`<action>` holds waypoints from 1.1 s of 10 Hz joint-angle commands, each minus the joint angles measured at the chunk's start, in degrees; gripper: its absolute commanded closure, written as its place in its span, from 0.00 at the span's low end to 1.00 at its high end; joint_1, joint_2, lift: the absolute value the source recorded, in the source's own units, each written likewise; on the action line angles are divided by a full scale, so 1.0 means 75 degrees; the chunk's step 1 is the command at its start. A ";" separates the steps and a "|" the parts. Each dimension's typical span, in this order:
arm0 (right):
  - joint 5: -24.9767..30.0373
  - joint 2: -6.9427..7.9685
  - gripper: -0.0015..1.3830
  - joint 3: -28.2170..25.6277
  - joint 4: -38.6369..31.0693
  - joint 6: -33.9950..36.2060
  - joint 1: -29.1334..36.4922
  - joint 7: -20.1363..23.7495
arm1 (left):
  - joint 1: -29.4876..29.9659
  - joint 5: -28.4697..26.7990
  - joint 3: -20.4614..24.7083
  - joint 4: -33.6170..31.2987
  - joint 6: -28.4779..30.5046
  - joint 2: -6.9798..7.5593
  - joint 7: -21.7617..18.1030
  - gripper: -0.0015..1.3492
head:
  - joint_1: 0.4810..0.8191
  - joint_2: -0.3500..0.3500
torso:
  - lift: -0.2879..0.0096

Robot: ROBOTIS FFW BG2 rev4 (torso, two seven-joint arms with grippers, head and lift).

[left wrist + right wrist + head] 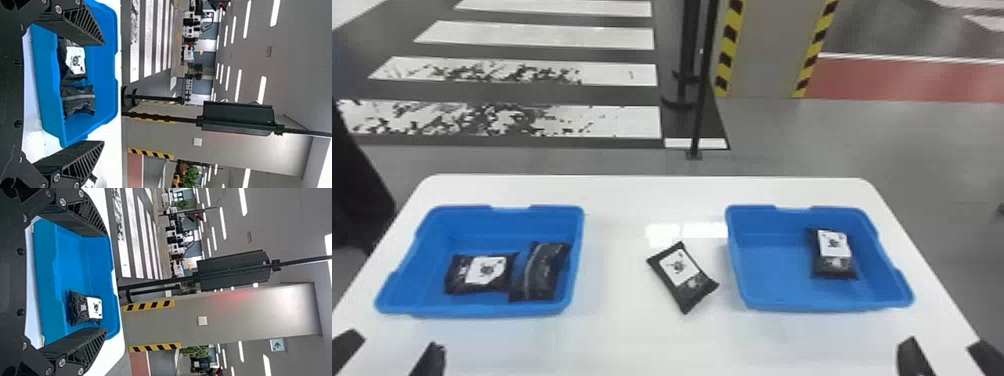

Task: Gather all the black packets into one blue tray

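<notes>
Two black packets lie in the left blue tray. A third packet rests on the table between the trays. In the right blue tray lies one more packet. At the near left edge, my left gripper stands open, short of the left tray; in the left wrist view the gripper has its fingers wide apart with nothing between them. My right gripper is at the near right corner, also open and holding nothing; the right wrist view shows the gripper with the right tray beyond.
Both trays stand on a white table with rounded far corners. Past its far edge are a black pole on the floor and a pillar with yellow-black striped edges.
</notes>
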 commanded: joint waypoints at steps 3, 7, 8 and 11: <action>-0.0016 0.0007 0.13 0.0000 0.0019 0.0000 0.0000 0.0000 | 0.0000 0.0015 0.0002 0.0003 0.0006 -0.0020 0.0002 0.10 | 0.63 0.40 | 0.60; -0.0046 0.0007 0.13 0.0000 0.0019 0.0000 0.0019 0.0000 | -0.0075 -0.0015 -0.0120 -0.0016 0.0175 -0.0012 -0.0010 0.10 | 0.63 0.40 | 0.60; -0.0046 0.0007 0.13 0.0000 0.0019 0.0000 0.0000 0.0000 | -0.0206 -0.0137 -0.0272 -0.0016 0.0250 0.0117 -0.0010 0.10 | 0.63 0.39 | 0.60; -0.0046 0.0007 0.13 0.0030 0.0019 0.0000 0.0000 0.0000 | -0.0787 -0.0594 -0.0684 0.0003 0.0850 0.0375 -0.0068 0.10 | 0.63 0.33 | 0.60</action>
